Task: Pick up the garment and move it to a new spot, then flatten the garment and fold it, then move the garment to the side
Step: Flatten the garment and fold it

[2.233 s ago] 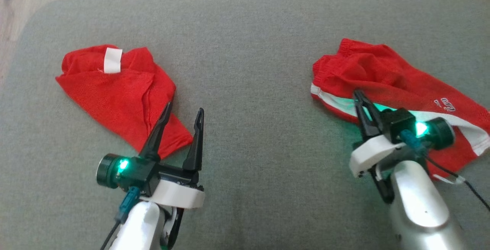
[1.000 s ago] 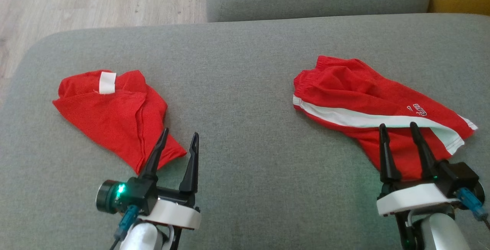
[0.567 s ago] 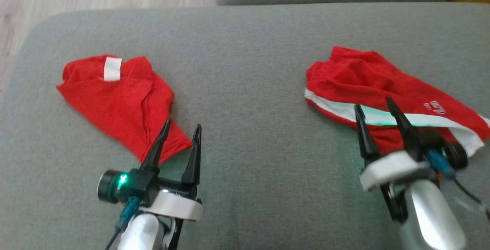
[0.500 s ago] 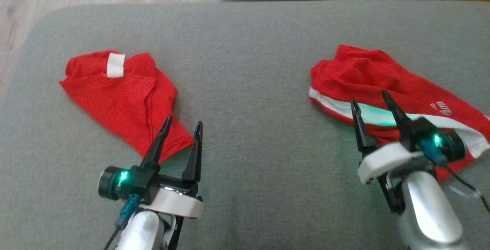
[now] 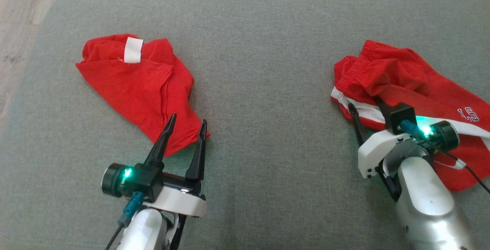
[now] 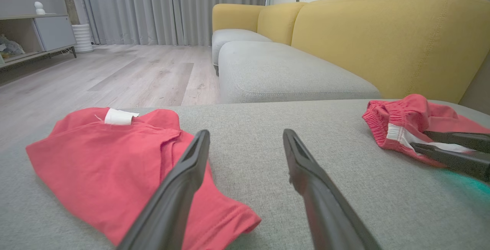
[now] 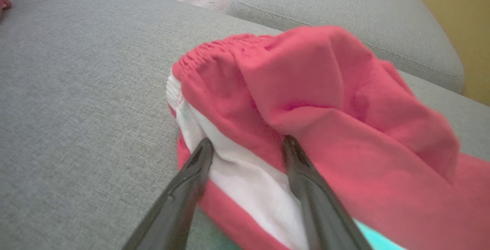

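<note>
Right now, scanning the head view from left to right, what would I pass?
Left to right: wooden floor → red shirt with a white label → bare grey sofa cushion → red shorts with a white stripe.

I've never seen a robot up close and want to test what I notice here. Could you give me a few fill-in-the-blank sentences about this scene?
1. The shirt and the shorts on the grey cushion are both ____.
2. The right arm's jaws meet the shorts at their ____ stripe.
3. The left arm's jaws stand ____ near the shirt's lower tip.
4. The sofa back beyond is ____.
Missing words: red; white; open; yellow.
</note>
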Tool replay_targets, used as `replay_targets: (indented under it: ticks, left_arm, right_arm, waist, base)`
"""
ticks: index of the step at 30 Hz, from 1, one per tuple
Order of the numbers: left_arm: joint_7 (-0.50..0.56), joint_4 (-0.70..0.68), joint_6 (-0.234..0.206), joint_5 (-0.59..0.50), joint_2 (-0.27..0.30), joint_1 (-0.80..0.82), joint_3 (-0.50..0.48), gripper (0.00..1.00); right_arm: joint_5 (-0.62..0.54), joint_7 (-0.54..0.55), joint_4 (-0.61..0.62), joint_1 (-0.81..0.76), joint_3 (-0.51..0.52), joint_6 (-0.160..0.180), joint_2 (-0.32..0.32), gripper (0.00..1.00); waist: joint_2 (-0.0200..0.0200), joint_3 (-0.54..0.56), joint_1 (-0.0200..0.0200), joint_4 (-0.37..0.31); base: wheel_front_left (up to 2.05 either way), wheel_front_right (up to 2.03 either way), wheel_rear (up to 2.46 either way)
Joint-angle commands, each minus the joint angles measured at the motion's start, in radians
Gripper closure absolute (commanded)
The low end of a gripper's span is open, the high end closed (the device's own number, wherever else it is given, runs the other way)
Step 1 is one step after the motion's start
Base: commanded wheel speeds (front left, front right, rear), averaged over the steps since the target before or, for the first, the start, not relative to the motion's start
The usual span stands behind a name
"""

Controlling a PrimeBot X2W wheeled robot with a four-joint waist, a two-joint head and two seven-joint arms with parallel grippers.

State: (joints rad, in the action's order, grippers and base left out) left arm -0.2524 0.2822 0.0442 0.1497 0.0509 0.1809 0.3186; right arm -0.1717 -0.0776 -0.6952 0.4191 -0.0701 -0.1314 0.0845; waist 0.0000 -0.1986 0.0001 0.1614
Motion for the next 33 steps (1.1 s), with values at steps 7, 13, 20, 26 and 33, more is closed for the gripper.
replay_targets:
  ticks: [7,13,20,26,33]
  left_arm:
    - [-0.009,-0.030,-0.011,0.004,-0.001,0.045,-0.032,0.00]
    - [-0.009,-0.027,-0.012,0.001,-0.001,0.039,-0.037,0.00]
    - [-0.009,-0.031,-0.014,-0.002,-0.001,0.030,-0.042,0.00]
    - [-0.009,-0.038,-0.017,-0.002,-0.001,0.023,-0.042,0.00]
    - [-0.009,-0.038,-0.019,-0.003,-0.001,0.012,-0.051,0.00]
  right_arm:
    - [0.042,-0.067,-0.040,0.077,-0.051,0.001,-0.013,1.00]
    - [0.087,-0.121,-0.033,0.082,-0.090,0.001,-0.027,1.00]
    - [0.140,-0.146,0.033,0.059,-0.139,0.001,-0.033,1.00]
    - [0.177,-0.148,0.118,0.013,-0.149,0.001,-0.034,1.00]
    - [0.243,-0.078,0.260,-0.074,-0.249,0.001,-0.034,1.00]
  waist:
    - [0.0000,0.007,-0.0001,-0.018]
    - [0.0000,0.029,-0.0001,-0.040]
    - [0.0000,0.053,-0.0001,-0.057]
    - [0.0000,0.070,-0.0001,-0.060]
    - [0.0000,0.091,-0.0001,-0.069]
  base:
    - [0.00,0.00,0.00]
    - [0.00,0.00,0.00]
    - [0.00,0.00,0.00]
    - [0.00,0.00,0.00]
    - [0.00,0.00,0.00]
